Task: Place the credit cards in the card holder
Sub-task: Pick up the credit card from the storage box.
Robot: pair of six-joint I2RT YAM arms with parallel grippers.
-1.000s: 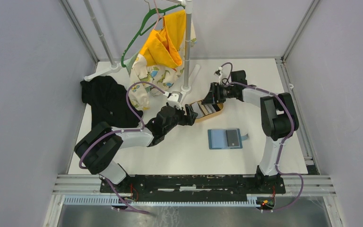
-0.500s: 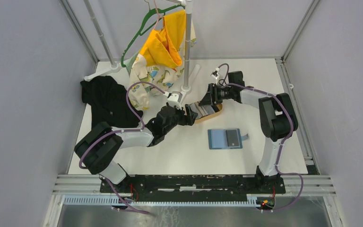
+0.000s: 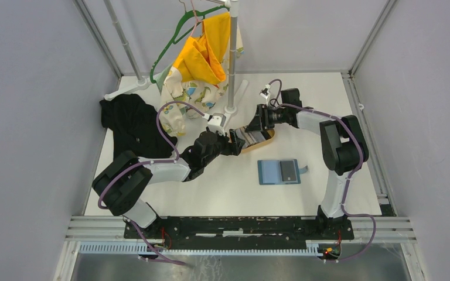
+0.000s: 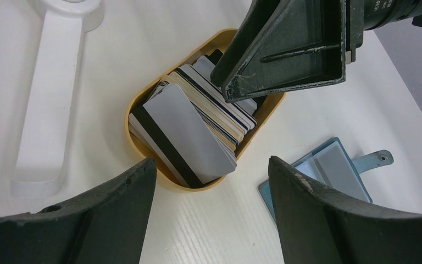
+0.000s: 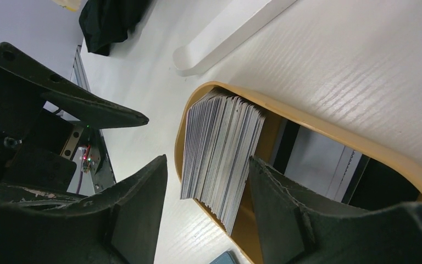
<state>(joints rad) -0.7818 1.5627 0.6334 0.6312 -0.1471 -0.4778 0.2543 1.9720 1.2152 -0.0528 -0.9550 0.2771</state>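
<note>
Cards stacked in tray, holder open on table.
Cards [image 4: 192, 126]: thick stack of thin white, grey and black ones, edges reading as stripes, standing on edge and leaning inside the oval tan tray [image 5: 329, 129], mid-table towards the far edge; front card is pale with a black stripe. Holder [image 3: 279, 171]: teal-blue, unfolded flat, lighter blue inside with a dark pocket, snap tab sticking out right; right of table centre, near the tray, not touching.

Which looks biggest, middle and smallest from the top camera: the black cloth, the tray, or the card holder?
1. Black cloth, by far.
2. Card holder and tray look about alike. Part of the tray is hidden, so I won't rank them.
</note>
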